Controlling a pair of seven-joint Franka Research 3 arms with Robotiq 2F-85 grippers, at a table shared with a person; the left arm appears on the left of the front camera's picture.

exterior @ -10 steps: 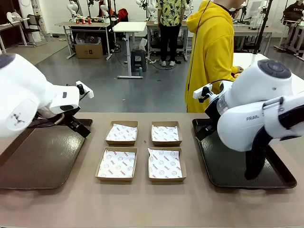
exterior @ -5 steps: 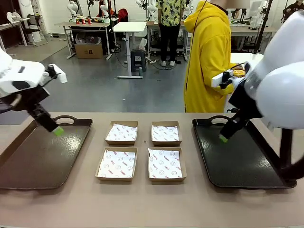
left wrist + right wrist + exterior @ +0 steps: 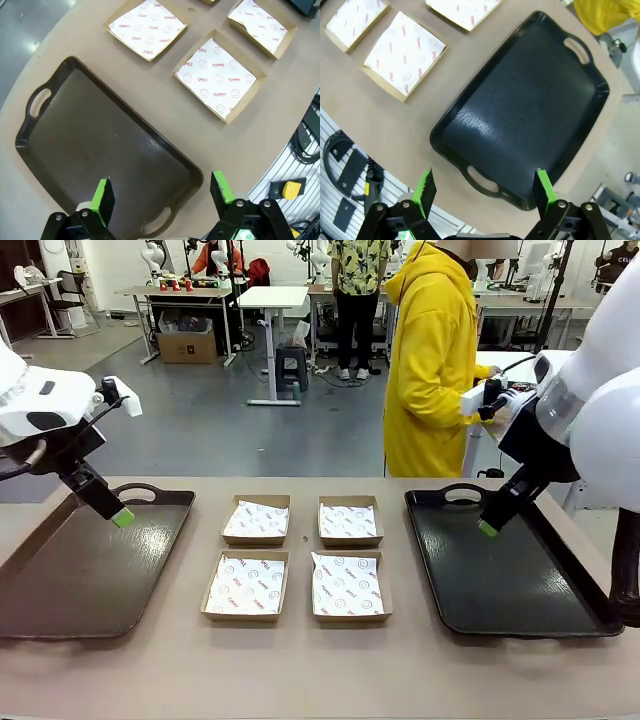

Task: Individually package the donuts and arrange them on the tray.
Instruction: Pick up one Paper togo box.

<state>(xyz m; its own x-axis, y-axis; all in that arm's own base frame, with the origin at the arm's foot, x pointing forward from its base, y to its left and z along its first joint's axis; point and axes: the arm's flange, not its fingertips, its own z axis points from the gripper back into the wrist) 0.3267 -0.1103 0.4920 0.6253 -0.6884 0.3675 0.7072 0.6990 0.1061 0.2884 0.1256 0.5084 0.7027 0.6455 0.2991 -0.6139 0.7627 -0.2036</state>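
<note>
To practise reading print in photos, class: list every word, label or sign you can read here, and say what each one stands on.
"SMILE": red print on the paper liner, left wrist view.
"YUMMY": red print on the same liner, repeated alongside "SMILE".
Front view liners: red print too small to read.
Right wrist view liner: red print too blurred to read.

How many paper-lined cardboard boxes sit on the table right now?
4, in a two-by-two block between the brown tray and the black tray: far-left box, far-right box, near-left box, near-right box. Nothing seems to hide another.
</note>
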